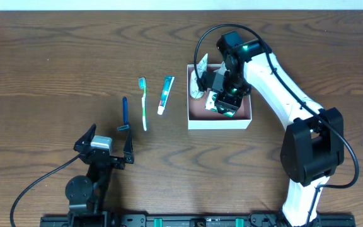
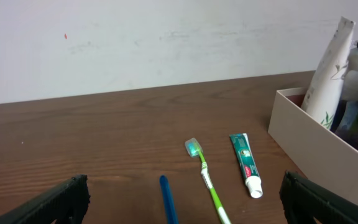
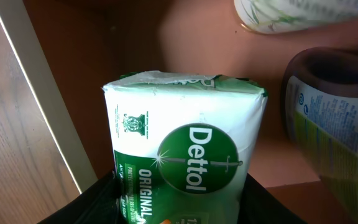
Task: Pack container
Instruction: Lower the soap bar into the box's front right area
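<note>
The container is a square box with white walls and a pink inside, right of centre. My right gripper is lowered inside it and shut on a green and white Dettol soap pack, black fingers on both sides of the pack. A white tube leans in the box's far left corner, and a dark bottle lies beside the soap. My left gripper is open and empty near the front left; its fingers frame the loose items.
On the table left of the container lie a blue razor, a green toothbrush and a toothpaste tube, roughly parallel. They also show in the left wrist view: razor, toothbrush, toothpaste.
</note>
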Robot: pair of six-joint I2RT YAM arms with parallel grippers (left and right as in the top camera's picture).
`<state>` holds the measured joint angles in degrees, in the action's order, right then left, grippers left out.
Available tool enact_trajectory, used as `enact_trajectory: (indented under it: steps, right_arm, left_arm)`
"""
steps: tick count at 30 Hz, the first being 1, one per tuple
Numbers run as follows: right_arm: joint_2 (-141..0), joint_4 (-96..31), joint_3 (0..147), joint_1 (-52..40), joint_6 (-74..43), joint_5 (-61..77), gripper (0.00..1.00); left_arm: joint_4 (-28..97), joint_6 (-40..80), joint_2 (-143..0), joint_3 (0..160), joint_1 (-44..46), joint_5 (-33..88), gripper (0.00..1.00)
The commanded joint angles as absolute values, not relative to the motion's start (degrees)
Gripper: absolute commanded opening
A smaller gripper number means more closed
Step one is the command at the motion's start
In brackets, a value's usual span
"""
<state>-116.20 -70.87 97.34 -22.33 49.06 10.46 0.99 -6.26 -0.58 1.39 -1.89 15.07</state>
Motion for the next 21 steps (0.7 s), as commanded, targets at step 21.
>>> enact_trajectory:
  steps: [21]
  right_arm:
    - [-115.4,-70.9,98.0,-25.7,46.2,4.5,0.61]
  left_arm:
    - [2.7,-6.8,-0.3,0.2,-2.2,16.1,0.98]
